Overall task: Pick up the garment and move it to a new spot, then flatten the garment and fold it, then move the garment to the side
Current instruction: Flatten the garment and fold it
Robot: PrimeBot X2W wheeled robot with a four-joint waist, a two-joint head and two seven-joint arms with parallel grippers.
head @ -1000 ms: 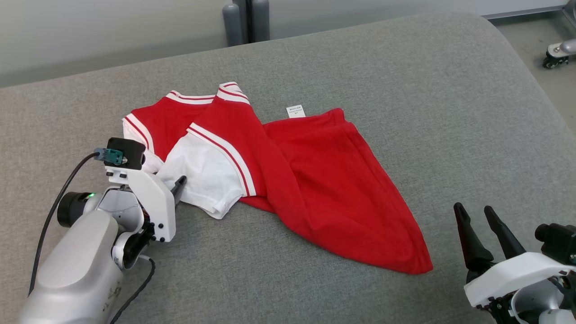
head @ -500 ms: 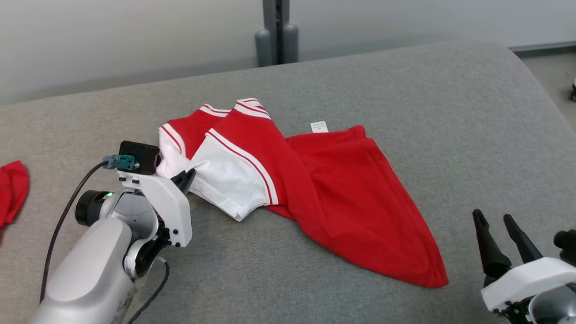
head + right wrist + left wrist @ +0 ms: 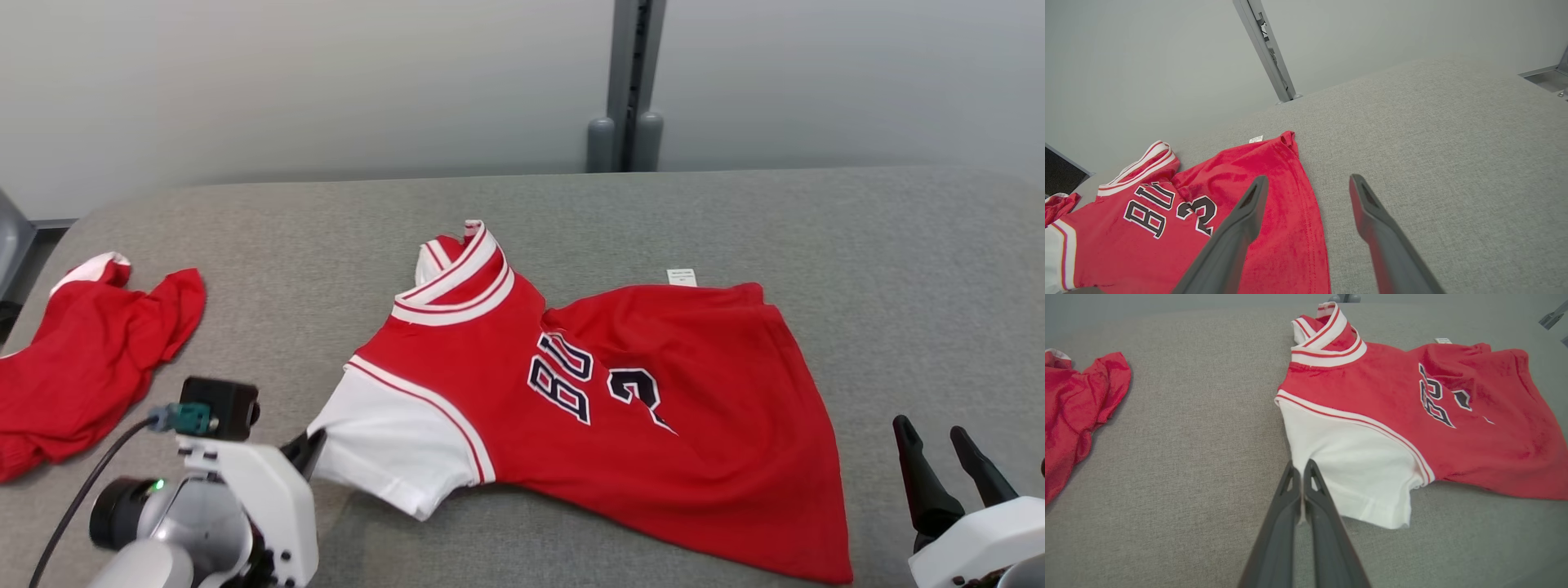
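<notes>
Grey padded surface [image 3: 735, 212]: the garment [image 3: 653, 441] is laid across its middle, print up, hem rumpled. A second red cloth [image 3: 82, 367] is heaped well apart at the left. The right gripper [image 3: 928, 426] is held spread and empty near the hem. The left gripper [image 3: 1301, 467] is pinched onto the white sleeve [image 3: 392, 457] edge. Risk judged: so shallow a bite may be lost under drag, and the cloth bunched.

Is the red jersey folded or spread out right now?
Spread out, not folded: the jersey lies front up, rumpled, white sleeve pinched by the left gripper.
</notes>
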